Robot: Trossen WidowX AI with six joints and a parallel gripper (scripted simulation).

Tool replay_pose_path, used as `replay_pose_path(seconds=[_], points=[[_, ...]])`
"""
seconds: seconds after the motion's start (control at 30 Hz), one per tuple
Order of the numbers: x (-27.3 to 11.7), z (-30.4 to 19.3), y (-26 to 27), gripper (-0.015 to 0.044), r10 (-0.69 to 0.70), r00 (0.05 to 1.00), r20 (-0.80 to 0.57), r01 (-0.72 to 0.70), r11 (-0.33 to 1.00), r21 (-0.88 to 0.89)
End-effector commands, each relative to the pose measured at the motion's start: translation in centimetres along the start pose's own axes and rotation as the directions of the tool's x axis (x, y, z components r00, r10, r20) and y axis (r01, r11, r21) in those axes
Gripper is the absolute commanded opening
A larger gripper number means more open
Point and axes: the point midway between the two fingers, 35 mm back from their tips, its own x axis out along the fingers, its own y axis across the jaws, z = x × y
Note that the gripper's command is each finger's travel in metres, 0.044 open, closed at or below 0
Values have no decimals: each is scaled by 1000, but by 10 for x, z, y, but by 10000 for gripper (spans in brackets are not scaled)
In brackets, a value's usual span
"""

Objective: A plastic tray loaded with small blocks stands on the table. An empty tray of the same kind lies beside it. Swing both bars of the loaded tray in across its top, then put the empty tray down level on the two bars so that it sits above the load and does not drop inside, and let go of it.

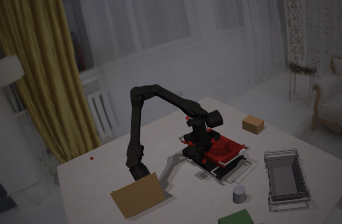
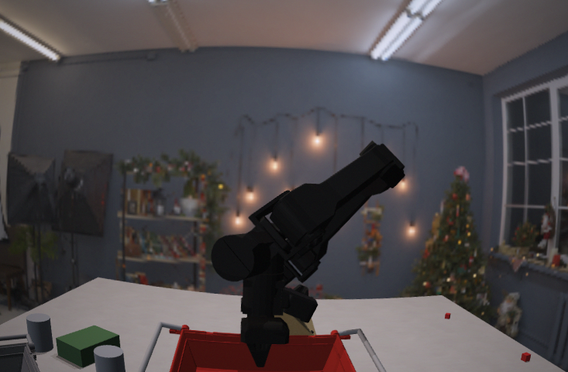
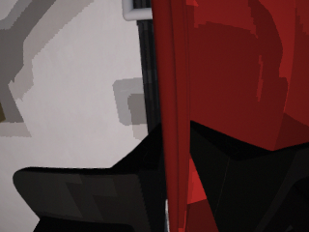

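A red tray (image 1: 229, 160) (image 2: 175, 356) (image 3: 174, 72) sits over a black tray (image 1: 227, 168) (image 3: 149, 58). No blocks show inside the red tray; the inside of the black tray is hidden beneath it. Grey wire bars (image 1: 238, 155) (image 2: 152, 346) stand out past the red tray's ends. A short piece of another grey bar (image 1: 216, 169) (image 3: 137, 15) shows at the black tray's corner. My gripper (image 1: 205, 151) (image 2: 261, 336) (image 3: 176, 128) is shut on the red tray's long wall, one finger inside and one outside. Whether the black tray's bars carry the red tray cannot be told.
A grey tray (image 1: 290, 197) (image 2: 5, 350) stands apart. A grey cylinder (image 1: 239, 194), a green block (image 1: 235, 217) (image 2: 87, 344), an orange box (image 1: 253, 124) and a tan board (image 1: 138, 196) stand around. Small red cubes (image 1: 91, 158) (image 2: 525, 356) lie on the table.
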Motion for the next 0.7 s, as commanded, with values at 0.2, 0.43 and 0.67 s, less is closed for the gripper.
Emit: replay_pose_path(seconds=[0.2, 0.43, 0.67], points=[[6, 2, 7, 0, 31, 1000, -1, -31, 999, 17], [6, 2, 7, 0, 31, 1000, -1, -31, 999, 17], [8, 1, 5, 0, 19, 1000, 0, -19, 1000, 10]])
